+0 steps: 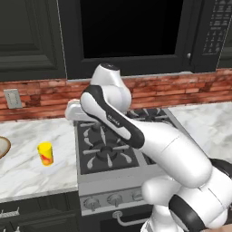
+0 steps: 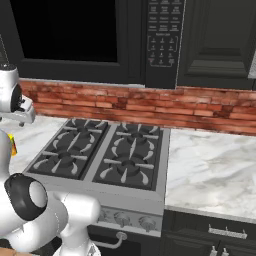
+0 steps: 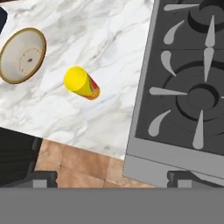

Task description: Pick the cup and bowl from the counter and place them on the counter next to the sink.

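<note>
A small yellow cup (image 1: 45, 153) with a red mark stands upright on the white marble counter (image 1: 22, 131), left of the stove. The tan bowl (image 1: 2, 147) lies further left, cut by the picture's edge. In the hand view the cup (image 3: 81, 82) is at centre left and the bowl (image 3: 22, 54) at upper left, its speckled inside showing. My gripper (image 3: 112, 178) hangs high above the counter's front edge, to the right of the cup. It is open, its fingertips (image 3: 43, 178) wide apart and nothing between them. The sink is out of view.
A black gas stove (image 1: 106, 149) with knobs along its front sits right of the cup. More marble counter (image 2: 210, 170) lies right of the stove. A red brick backsplash (image 1: 41, 93) with an outlet (image 1: 12, 98) runs behind. Brown floor (image 3: 78, 164) shows below the counter edge.
</note>
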You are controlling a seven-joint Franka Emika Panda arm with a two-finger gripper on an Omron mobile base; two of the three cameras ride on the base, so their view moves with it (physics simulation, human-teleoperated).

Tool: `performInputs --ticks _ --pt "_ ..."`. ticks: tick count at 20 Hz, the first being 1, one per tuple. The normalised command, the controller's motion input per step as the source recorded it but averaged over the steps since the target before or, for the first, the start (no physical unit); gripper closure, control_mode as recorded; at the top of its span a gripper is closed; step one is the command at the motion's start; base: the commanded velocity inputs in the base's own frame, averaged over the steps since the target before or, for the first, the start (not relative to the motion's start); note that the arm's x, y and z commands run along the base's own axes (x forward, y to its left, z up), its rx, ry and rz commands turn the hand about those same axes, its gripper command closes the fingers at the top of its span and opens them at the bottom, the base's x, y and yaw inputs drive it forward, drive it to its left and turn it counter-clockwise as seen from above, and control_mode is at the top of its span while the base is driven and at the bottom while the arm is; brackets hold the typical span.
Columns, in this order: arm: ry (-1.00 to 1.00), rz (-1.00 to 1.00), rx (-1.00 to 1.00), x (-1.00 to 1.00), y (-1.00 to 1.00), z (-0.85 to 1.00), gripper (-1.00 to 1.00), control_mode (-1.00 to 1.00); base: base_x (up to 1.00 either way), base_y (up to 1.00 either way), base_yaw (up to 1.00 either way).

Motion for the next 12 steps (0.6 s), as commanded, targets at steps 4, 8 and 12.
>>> performInputs --ticks 4,8,12 --pt "0.00 -0.09 -0.07 0.00 0.53 -0.24 -1.00 -1.00 0.00 0.00 0.00" --pt "0.00 -0.14 -0.11 0.00 0.39 -0.31 -1.00 -1.00 0.00 0.00 0.00" --pt "0.07 -0.14 -0.09 0.10 0.24 -0.09 -1.00 -1.00 0.00 0.00 0.00"
